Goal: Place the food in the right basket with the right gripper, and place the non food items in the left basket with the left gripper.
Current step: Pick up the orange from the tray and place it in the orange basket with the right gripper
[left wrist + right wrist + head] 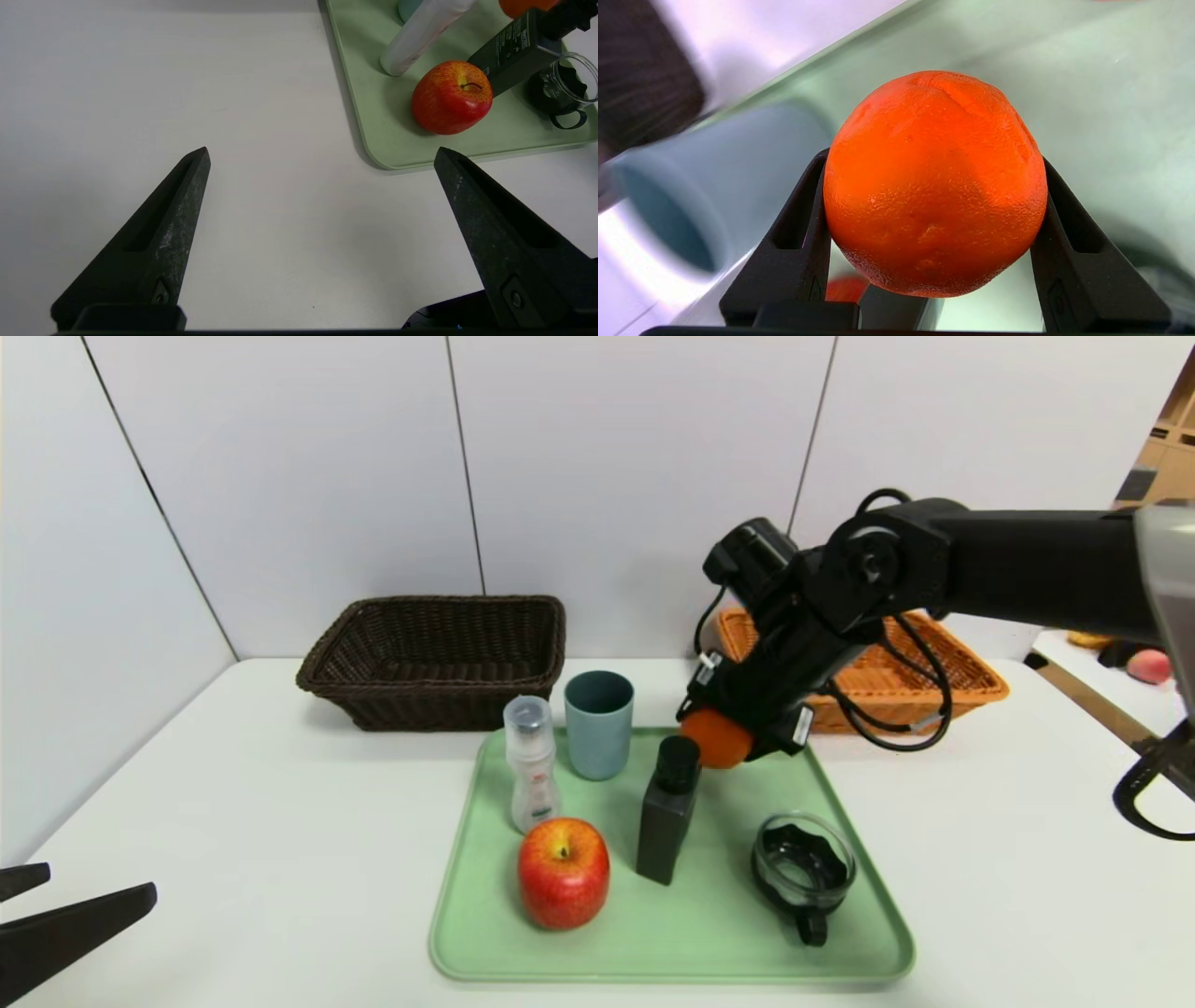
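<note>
we see the right gripper point(724, 733) clenched on an orange point(717, 738), holding it above the far right part of the green tray point(672, 957); in the right wrist view the orange point(934, 182) sits squeezed between the two black fingers point(794, 242), clear of the tray surface below. the orange wicker basket point(971, 686) stands behind the right arm, on the table's right side, and the dark wicker basket point(439, 658) stands at the back left.

on the tray we find a red apple point(563, 872) near the front, a clear spray bottle point(531, 763) behind it, a teal cup point(598, 723) just beside that bottle, a black bottle point(667, 810) upright near the middle, and a glass jar with a black handle point(803, 873) toward the front right.

our left gripper point(56, 915) hangs well up at the near left, over the bare white table point(280, 821), well apart from the tray; the left wrist view shows its fingers point(159, 242) spread wide with nothing between them, and the apple point(452, 97) beyond.
</note>
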